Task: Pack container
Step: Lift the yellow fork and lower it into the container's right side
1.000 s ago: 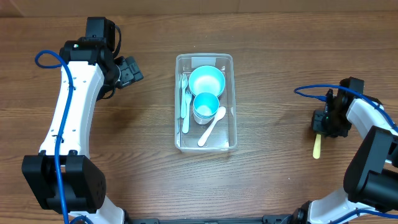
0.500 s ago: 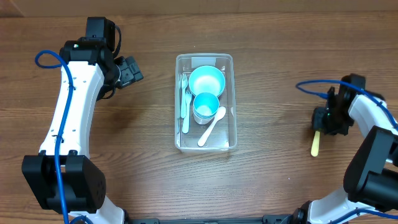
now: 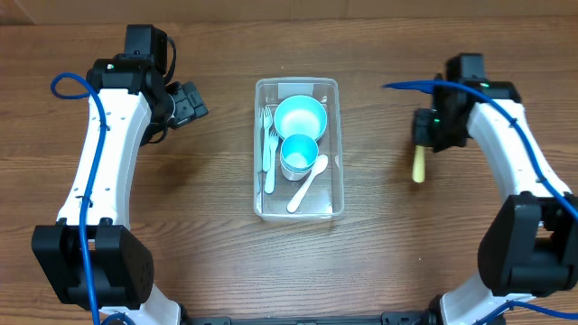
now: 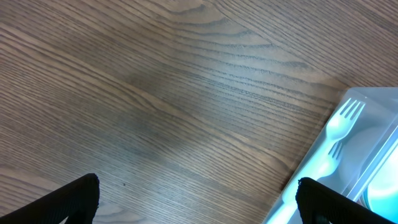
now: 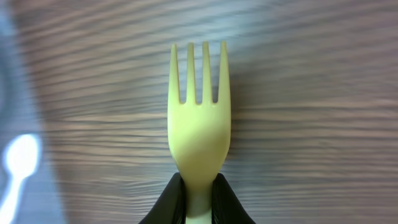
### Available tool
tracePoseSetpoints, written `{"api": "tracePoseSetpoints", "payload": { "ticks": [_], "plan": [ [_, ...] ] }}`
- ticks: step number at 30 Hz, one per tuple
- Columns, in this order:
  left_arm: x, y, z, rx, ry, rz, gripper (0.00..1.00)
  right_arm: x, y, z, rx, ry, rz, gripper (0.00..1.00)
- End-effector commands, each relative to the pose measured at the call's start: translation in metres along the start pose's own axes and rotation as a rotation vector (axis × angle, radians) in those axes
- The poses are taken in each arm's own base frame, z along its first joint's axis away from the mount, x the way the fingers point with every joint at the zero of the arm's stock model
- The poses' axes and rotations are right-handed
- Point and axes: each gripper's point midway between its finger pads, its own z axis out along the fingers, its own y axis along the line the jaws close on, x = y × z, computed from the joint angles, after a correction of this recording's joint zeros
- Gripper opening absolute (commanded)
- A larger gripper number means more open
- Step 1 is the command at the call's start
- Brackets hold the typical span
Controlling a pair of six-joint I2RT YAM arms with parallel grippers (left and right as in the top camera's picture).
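The brown wood-grain table fills the whole overhead view, its grain running left to right. A clear rectangular plastic container with rounded corners sits flat on it near the middle, long sides running front to back.

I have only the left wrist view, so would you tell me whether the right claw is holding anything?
Observer: Yes, the right claw is shut on the handle of a yellow fork, tines pointing away from the wrist.
Operator: Thank you. Where is it relative to the container?
Observer: From overhead, it is outside the container, on the right arm's side and well apart from it.
Operator: What else lies inside besides the forks I see?
Observer: A light-blue bowl, a cup beside it, and a white spoon.
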Motion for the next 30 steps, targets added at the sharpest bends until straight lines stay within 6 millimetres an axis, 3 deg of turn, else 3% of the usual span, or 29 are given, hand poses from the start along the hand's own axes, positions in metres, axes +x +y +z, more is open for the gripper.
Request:
{"api": "tracePoseSetpoints", "payload": {
  "ticks": [1,8,14,20,30],
  "plan": [
    [-0.003,-0.001,-0.004,0.003,-0.016,0.011,1.00,-0.007,0.044,-0.010,-0.068,-0.023,-0.017,0.07],
    [-0.003,-0.001,-0.004,0.004,-0.015,0.011,1.00,0.003,0.104,-0.024,-0.163,-0.003,-0.130,0.06],
    [-0.003,-0.001,-0.004,0.004,-0.015,0.011,1.00,0.007,0.142,-0.045,-0.219,-0.009,-0.179,0.06],
    [-0.003,-0.001,-0.004,0.003,-0.016,0.011,1.00,0.020,0.175,-0.046,-0.244,-0.003,-0.238,0.05],
    [-0.003,-0.001,-0.004,0.003,-0.016,0.011,1.00,0.029,0.190,-0.046,-0.253,0.004,-0.259,0.05]
  ]
}}
